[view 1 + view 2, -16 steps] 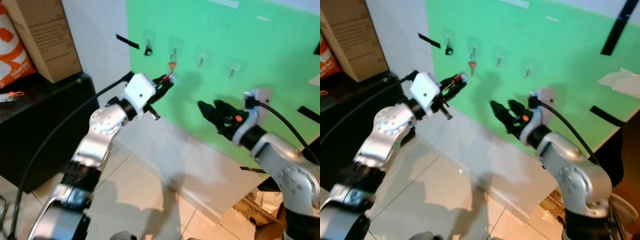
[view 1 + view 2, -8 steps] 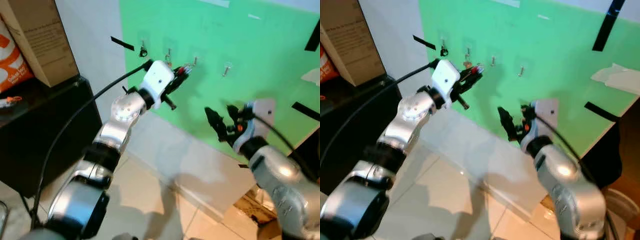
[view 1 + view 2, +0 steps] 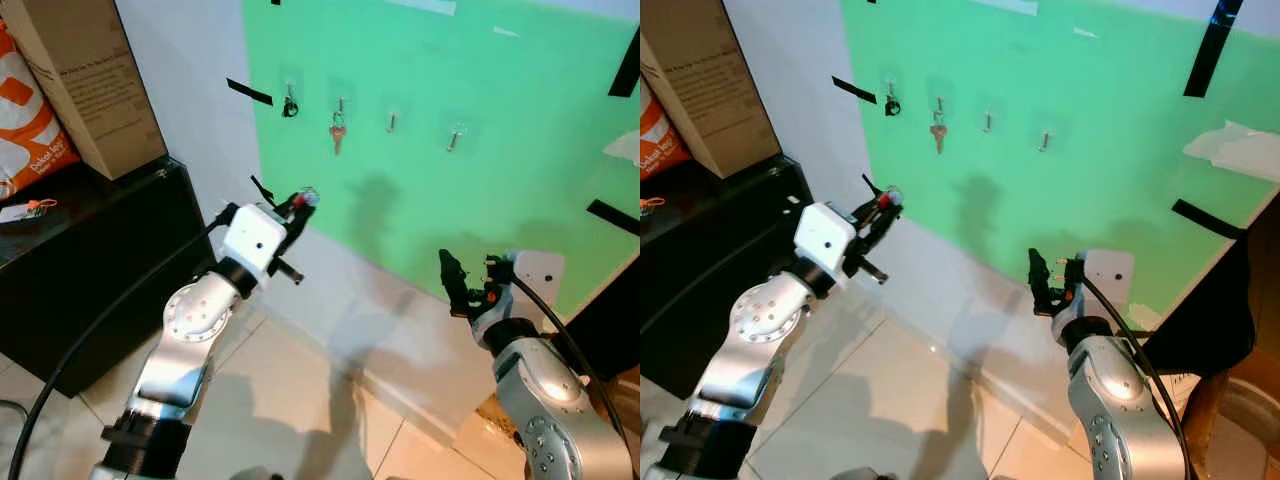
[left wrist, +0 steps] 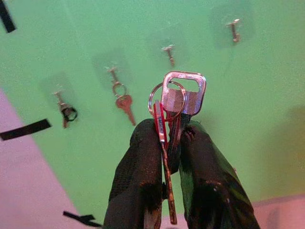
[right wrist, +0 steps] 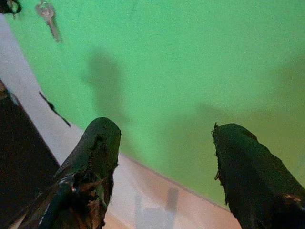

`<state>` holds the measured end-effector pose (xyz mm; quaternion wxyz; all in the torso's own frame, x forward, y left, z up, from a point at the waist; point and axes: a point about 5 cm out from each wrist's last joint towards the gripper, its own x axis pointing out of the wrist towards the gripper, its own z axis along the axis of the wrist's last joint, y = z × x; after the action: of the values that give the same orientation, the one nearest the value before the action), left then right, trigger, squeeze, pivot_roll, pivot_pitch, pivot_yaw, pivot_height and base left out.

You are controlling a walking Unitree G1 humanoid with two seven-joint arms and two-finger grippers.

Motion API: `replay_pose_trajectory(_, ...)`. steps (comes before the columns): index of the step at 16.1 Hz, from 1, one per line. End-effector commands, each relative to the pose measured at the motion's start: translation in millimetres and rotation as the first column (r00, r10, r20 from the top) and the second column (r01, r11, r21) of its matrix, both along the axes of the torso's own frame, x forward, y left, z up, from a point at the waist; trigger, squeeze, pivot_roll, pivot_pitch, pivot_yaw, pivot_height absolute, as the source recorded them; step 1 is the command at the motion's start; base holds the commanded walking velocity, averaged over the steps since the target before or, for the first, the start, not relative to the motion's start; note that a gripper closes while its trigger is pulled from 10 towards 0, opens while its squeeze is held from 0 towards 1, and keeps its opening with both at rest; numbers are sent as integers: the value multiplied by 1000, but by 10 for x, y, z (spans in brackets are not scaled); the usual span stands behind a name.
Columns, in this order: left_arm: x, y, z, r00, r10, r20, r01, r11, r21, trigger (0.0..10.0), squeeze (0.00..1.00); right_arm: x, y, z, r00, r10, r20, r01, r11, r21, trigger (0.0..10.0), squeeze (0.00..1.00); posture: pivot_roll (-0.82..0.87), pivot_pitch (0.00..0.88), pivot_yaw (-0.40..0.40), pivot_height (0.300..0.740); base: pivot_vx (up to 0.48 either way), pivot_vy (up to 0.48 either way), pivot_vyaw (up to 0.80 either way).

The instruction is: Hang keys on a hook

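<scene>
Green board covers the far wall [image 3: 480, 80], with a row of four small hooks stuck across it. Below that row, the bunch of keys [image 4: 172, 102] sits pinched between the two black fingers of the left gripper [image 4: 170, 143]: a silver flat tag and a red key on a split ring, the ring and tag standing up past the fingertips. In the head views the left gripper [image 3: 296, 203] is held out in front of the board, below the hooks and apart from them, so the keys are not yet on any hook.

Of the hooks, the leftmost one [image 4: 61, 101] carries a small dark ring, the second [image 4: 114, 76] carries a single brass key [image 4: 125, 104], and the third hook [image 4: 168, 52] and fourth hook [image 4: 233, 28] are bare. The step in hand looks like the approach; the next move probably calls for raising the ring to a bare hook, most likely the third, and slipping it over the tip before letting go.

To the right, the right gripper [image 5: 164, 167] hangs lower with its fingers spread wide and nothing between them. On the left, a cardboard box [image 3: 85, 80] stands on a black cabinet [image 3: 90, 280]
</scene>
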<state>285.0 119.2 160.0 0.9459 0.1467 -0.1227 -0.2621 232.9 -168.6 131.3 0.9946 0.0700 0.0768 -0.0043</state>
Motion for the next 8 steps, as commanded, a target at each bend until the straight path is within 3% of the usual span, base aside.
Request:
replay_pose_trajectory(1, 7, 52, 21, 999, 40, 8, -40, 999, 9, 10000, 0, -22, -58, -63, 999, -30, -12, 30, 999, -10, 10000, 0, -111, 0, 47, 740, 0, 472, -800)
replay_pose_trajectory(5, 9, 100, 58, 995, 98, -8, -98, 995, 16, 10000, 0, -13, -68, -111, 998, -59, -8, 59, 998, 20, 10000, 0, -95, 0, 38, 740, 0, 480, -800)
replay_pose_trajectory(7, 27, 128, 59, 993, 113, -16, -113, 993, 22, 10000, 0, 12, -61, -137, 998, -60, -8, 60, 998, -16, 10000, 0, -101, 0, 41, 740, 0, 480, -800)
replay_pose_trajectory(8, 34, 132, 61, 993, 118, -17, -118, 993, 24, 10000, 0, 20, -80, -128, 998, -66, 2, 66, 996, -55, 10000, 0, -102, 0, 40, 740, 0, 0, -800)
